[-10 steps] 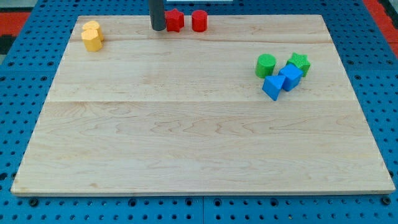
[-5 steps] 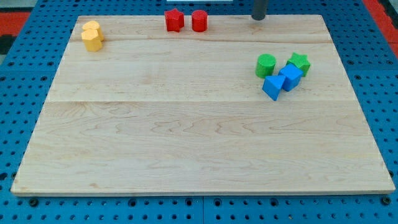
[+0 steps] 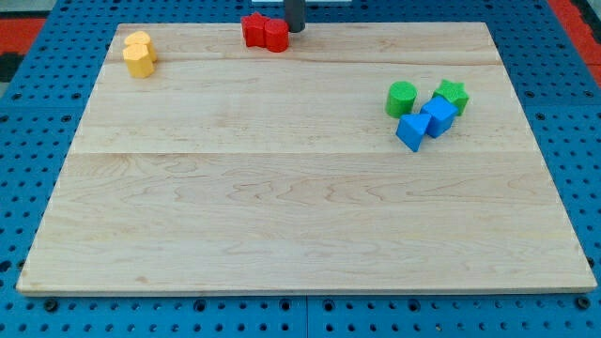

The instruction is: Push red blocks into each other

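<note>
My rod comes down from the view's top edge as a short, dark, upright stub, with only its lowest stretch in the picture and the rest of the arm out of view. My tip (image 3: 296, 30) sits on the worktop (image 3: 300, 207) near the far edge, a little left of the middle. There are no jaws on this arm, so nothing is grasped; the rod's end only bears sideways against what it meets. Just beside the tip, on the view's left, stands the red cylinder (image 3: 276, 36), touching or all but touching the rod; I cannot tell whether a sliver of space is left between them. Pressed against the cylinder's left side is the red star block (image 3: 254, 29), and the two read as one joined red mass with no wood showing between them. Both are a bright, even red with darker side faces; the star's points are only roughly made out. At the view's top left two yellow blocks (image 3: 139, 54) sit against each other, their shapes unclear. At the view's right, well apart from the tip, lies a cluster: a green cylinder (image 3: 401, 98), a green star block (image 3: 454, 93), a blue cube (image 3: 438, 115) and a blue triangular block (image 3: 409, 131).
</note>
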Action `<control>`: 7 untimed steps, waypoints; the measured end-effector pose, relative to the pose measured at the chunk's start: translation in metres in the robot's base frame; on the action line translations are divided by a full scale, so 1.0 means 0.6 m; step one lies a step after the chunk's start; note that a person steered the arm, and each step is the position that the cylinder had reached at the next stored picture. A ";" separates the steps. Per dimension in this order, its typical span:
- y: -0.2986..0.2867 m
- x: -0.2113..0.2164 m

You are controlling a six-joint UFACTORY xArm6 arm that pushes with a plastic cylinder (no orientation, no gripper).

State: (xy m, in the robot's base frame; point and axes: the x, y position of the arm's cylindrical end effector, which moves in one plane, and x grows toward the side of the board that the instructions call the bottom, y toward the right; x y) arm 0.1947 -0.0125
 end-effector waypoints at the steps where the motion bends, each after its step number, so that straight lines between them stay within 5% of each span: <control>1: -0.040 -0.004; 5: -0.136 0.041; 7: -0.112 -0.002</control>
State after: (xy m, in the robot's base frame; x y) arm 0.1934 -0.0795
